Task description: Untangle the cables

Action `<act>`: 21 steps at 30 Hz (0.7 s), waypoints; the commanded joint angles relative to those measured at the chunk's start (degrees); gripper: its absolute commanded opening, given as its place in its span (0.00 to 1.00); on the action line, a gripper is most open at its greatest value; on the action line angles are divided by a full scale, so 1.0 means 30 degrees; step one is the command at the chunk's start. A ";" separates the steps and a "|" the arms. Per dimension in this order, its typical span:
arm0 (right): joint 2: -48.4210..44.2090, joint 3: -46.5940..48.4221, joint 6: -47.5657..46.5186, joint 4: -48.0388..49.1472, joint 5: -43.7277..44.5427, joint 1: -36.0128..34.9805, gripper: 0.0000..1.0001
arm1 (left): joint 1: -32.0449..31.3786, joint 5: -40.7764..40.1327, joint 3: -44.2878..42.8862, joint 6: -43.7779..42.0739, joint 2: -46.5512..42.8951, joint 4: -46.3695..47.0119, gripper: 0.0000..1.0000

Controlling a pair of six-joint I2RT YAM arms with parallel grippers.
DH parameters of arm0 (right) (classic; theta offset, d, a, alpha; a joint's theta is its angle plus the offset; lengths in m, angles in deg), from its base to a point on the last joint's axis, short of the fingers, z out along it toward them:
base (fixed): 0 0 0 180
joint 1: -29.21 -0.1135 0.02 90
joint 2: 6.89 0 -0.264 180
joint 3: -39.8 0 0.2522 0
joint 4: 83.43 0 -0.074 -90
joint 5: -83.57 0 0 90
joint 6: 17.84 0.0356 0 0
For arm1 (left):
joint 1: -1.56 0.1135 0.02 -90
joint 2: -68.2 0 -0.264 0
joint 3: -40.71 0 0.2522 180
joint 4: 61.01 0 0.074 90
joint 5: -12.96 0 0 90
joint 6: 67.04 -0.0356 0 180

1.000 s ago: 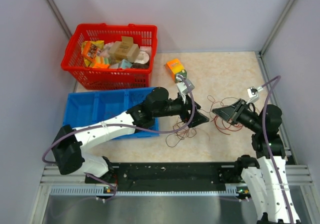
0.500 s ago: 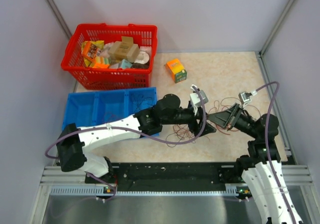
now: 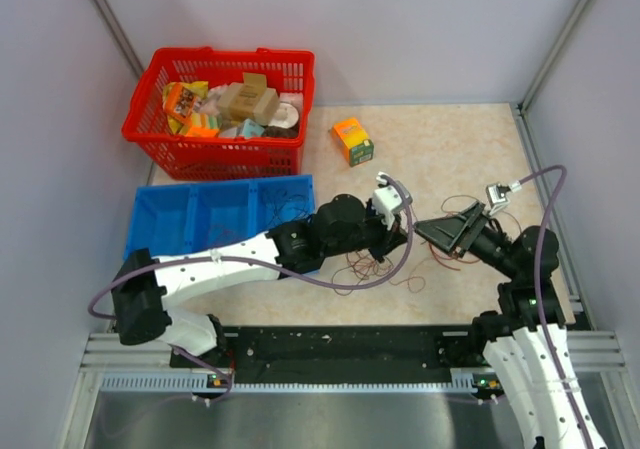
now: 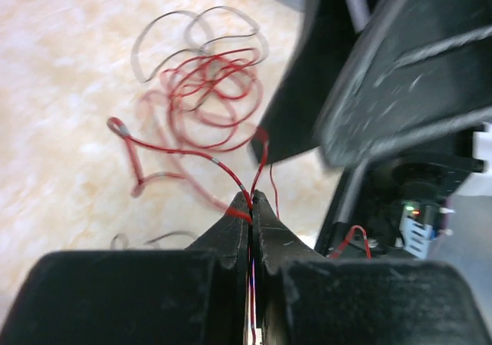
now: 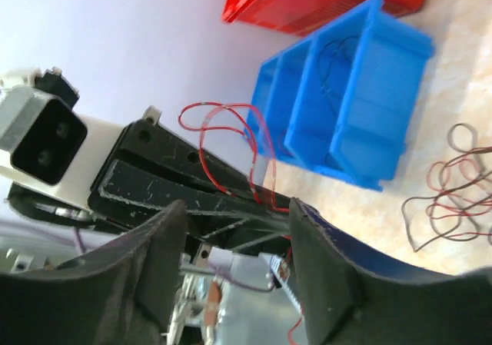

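We are pinching a red strand of the cables (image 4: 204,103) in our closed left gripper (image 4: 251,207) while our right gripper (image 5: 234,241) is standing partly open around nothing, so next we are likely needing to draw that strand clear of the tangle.

Bright, even, nearly shadowless light — wrist-view foregrounds soft and blurred, overhead view sharp.

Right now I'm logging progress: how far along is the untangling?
Early. Done: a dark strand lies in the blue bin. In hand: the left gripper is shut on a red wire; the right gripper is open beside it. Left: the cables remain a looped bunch on the table.
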 commanded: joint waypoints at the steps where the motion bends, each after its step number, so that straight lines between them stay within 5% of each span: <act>1: 0.0490 0.2333 -0.6574 -0.5942 0.3545 -0.0152 0.66 | 0.0260 -0.5238 0.1032 -0.0465 -0.3167 -0.1070 0.00; 6: 0.0666 0.1051 -0.9452 -0.6742 0.6448 -0.0122 0.80 | 0.0671 -1.0507 0.2149 -0.0846 -0.7912 -0.5022 0.00; 13: 0.2891 -0.0652 -1.1272 -0.5953 0.7833 -0.0122 0.79 | 0.2160 -1.9154 0.1183 -0.1576 -1.2340 -1.1885 0.00; 21: 0.2455 -0.1179 -1.1156 -0.5277 0.7450 -0.0122 0.79 | 0.9541 -1.8168 0.2176 -0.2694 -1.4073 -1.1801 0.00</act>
